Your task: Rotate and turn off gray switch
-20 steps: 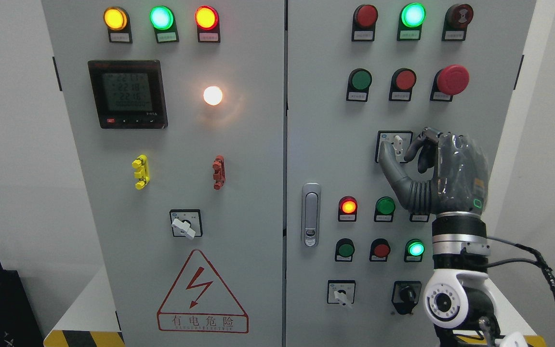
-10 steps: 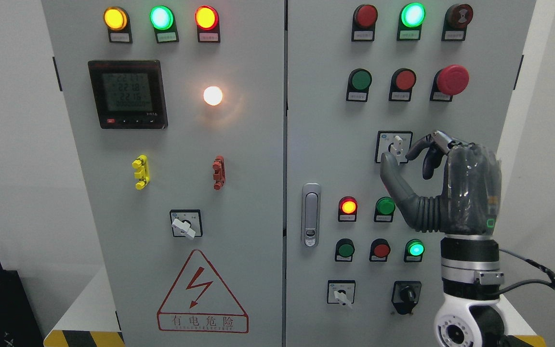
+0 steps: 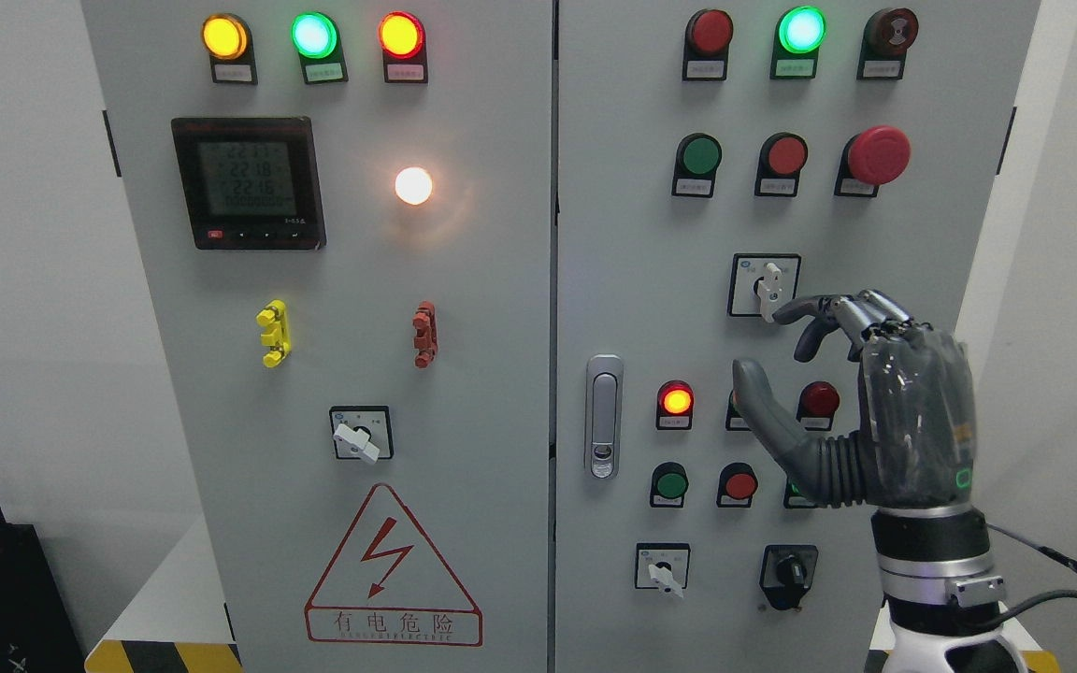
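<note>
The gray rotary switch (image 3: 768, 287) sits in a black-framed square plate on the right cabinet door, its pale knob standing close to vertical. My right hand (image 3: 767, 344) hangs just below and to the right of it, apart from the knob. The fingers (image 3: 828, 313) are spread and slightly bent with the index tip near the plate's lower right corner, and the thumb (image 3: 752, 388) points up beneath. The hand is open and holds nothing. The left arm is out of view.
Round red and green buttons and lamps surround the hand; a red one (image 3: 819, 398) shows between thumb and fingers. A red mushroom stop button (image 3: 878, 154) sits above. Another gray switch (image 3: 662, 568) and a black one (image 3: 789, 567) lie lower. The door handle (image 3: 603, 416) is left.
My right hand has let go of the gray switch's knob, opened, and dropped down and to the right. A red lamp that it covered now shows.
</note>
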{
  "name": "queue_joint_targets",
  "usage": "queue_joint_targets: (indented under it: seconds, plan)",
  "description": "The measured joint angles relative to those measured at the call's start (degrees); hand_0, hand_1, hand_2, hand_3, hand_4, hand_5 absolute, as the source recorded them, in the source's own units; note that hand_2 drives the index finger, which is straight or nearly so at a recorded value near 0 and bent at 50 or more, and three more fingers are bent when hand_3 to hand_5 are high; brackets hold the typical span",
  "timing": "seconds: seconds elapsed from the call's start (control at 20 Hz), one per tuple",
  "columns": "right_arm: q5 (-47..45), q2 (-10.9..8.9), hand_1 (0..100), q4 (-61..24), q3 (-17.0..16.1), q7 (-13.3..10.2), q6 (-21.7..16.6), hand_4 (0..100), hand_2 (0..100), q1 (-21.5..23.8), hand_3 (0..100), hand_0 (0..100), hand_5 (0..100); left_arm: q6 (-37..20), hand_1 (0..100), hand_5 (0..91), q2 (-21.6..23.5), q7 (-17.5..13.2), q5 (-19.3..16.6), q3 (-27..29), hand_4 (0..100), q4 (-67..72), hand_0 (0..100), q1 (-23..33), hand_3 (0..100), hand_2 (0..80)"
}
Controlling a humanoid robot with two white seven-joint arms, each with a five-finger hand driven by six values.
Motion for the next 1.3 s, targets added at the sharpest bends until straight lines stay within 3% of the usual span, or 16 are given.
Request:
queue_joint_targets:
  seconds: [0.55,1.3]
  plan:
    - [-0.5,-3.38,30,-2.1,-2.1,0.8,-4.4,0,16,3.3,13,32,0,0.0,39,0.0,0.0,0.0,0.0,0.0,0,0.0,12,0.0,0,0.0]
    - [-0.5,-4.81,30,-3.4,-3.0,0.9,-5.2,0,18,5.4,16,31,0,0.0,39,0.0,0.0,0.2,0.0,0.0,0,0.0,12,0.0,0,0.0]
